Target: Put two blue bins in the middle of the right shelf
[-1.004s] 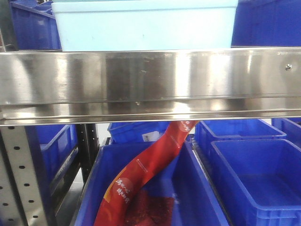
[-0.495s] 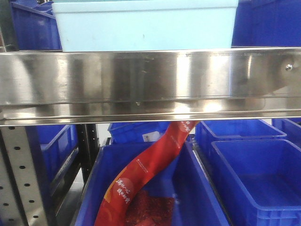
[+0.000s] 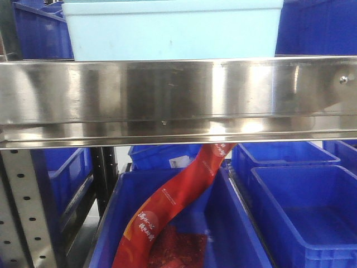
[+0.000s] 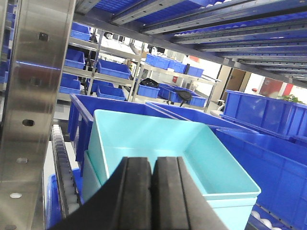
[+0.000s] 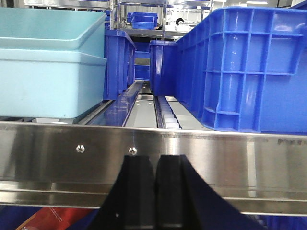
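A wide steel rail (image 3: pixel 178 97) of the shelf fills the middle of the front view. On the level above it a pale teal bin (image 3: pixel 170 28) sits just behind the rail's front edge, and in the left wrist view it proves to be two such bins nested one in the other. Blue bins (image 3: pixel 39 30) stand behind it to the left, and another blue bin (image 3: pixel 318 25) sits to its right on the same level.

The right wrist view shows that large blue bin (image 5: pixel 240 72) standing on the roller track at the right side of the shelf, just behind the rail, well apart from the teal bin across an open lane of rollers (image 5: pixel 165 112).

Below the rail, a blue bin (image 3: pixel 234 223) at the front edge of the lower level holds a long red packet (image 3: pixel 173 206) leaning up toward the rail; it carries yellow and white characters too small to read. A small white label (image 3: pixel 177 162) on the blue bin behind it is also illegible. Another blue bin (image 3: pixel 304 212) stands across a narrow gap on the right.

The left gripper (image 4: pixel 151 191) hovers in front of the teal bin with its black fingers pressed together, holding nothing. The right gripper (image 5: pixel 154 191) sits low before the rail, fingers likewise closed against each other.
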`<state>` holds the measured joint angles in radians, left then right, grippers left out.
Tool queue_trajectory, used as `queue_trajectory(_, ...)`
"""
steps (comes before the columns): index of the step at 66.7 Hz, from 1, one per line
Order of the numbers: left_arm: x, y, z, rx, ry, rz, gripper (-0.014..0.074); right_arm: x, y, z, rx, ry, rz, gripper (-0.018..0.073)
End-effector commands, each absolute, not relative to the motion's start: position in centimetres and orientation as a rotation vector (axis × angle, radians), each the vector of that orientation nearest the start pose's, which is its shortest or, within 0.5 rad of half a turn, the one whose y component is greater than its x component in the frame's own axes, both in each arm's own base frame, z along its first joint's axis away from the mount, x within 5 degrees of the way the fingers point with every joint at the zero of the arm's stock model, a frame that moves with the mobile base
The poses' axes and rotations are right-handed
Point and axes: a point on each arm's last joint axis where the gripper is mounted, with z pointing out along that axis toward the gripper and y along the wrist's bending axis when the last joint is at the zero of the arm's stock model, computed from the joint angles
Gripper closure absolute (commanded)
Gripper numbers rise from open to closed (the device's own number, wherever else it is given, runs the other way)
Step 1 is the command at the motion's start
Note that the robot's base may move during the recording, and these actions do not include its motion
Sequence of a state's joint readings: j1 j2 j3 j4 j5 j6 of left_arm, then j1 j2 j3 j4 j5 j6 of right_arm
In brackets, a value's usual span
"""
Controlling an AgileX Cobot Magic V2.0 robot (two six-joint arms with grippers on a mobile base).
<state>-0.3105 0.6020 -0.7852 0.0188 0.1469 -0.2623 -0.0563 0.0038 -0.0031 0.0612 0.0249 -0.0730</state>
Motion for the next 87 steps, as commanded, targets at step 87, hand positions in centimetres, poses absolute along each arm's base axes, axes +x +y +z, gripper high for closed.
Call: queue_trajectory(87, 5.6, -0.1, 21.5, -0.043, 1.466, -0.087, 0.0707, 5.6, -0.3, 21.2, 0.037, 1.498, -0.06, 0.0722)
